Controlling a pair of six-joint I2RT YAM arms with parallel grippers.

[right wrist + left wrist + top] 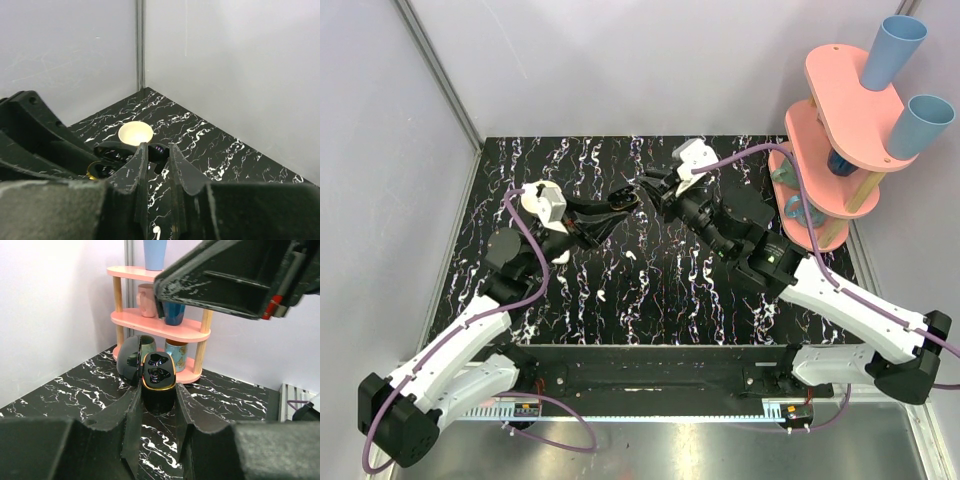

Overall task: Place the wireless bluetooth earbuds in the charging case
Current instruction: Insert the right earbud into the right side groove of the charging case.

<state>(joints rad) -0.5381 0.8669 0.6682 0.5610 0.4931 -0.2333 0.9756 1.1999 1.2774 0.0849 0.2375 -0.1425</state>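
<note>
The left gripper (157, 399) pinches the open charging case (159, 371) above the bench (75, 390), its cavities facing the right gripper (156, 152) (likely so a bud can drop straight in). That gripper's fingers sit close together at the case; whether they pinch an earbud I cannot tell.

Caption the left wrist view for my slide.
Left claw grips the open charging case, with a pink shelf behind.

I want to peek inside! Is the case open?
Open. The charging case in the left gripper has its lid swung back, wells showing.
</note>
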